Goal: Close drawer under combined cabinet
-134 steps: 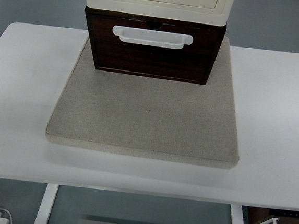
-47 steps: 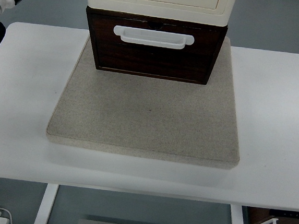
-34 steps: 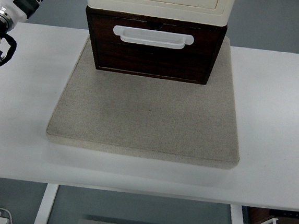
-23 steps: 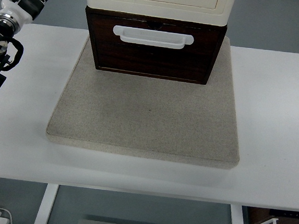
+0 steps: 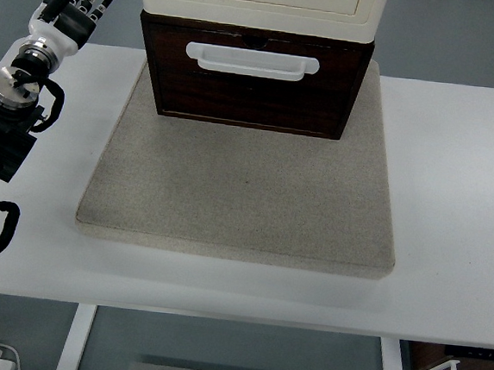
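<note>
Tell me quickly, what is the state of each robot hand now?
Left robot hand: open, fingers spread, holding nothing.
Right robot hand: not in view.

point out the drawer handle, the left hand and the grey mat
drawer handle (image 5: 252, 61), top view, middle of the white bar
left hand (image 5: 73, 12), top view, back of the palm
grey mat (image 5: 241, 197), top view, bare middle in front of the drawer

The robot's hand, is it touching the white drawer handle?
No, the left hand is up by the table's far left corner, well apart from the white handle.
</note>
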`<state>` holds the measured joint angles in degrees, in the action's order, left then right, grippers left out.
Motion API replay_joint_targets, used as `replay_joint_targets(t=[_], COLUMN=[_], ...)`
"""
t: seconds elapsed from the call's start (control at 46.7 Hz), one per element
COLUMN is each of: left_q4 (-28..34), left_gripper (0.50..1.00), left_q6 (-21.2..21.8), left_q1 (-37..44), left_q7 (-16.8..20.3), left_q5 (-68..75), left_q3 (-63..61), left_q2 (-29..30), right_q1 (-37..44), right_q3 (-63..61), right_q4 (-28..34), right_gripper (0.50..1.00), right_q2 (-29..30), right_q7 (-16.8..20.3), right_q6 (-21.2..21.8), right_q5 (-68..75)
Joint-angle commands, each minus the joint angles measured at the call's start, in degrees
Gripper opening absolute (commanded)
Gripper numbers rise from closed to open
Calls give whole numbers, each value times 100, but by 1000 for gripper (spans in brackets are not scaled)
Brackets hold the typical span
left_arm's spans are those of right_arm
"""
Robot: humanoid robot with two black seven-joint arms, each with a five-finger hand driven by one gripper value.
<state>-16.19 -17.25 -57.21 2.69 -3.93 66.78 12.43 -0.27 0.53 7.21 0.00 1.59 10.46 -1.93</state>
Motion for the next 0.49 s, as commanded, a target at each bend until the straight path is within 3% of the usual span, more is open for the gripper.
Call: replay_joint_targets(t=[0.0, 0.471], left_q4=[2, 2], left_gripper=[1000, 1000], left_q6=[3, 11], left_q1=[-10, -10], left_q7=[3, 91], left_q5=[-20, -29], left_q3=[1, -25], left_q2=[-12, -48], right_q1=[0, 0], right_q3=[0, 9], right_q4=[0, 9], right_gripper=[952, 952], right_q2=[0, 0], right_q7=[-1, 8], right_q6=[0, 9], right_q5=[0, 0])
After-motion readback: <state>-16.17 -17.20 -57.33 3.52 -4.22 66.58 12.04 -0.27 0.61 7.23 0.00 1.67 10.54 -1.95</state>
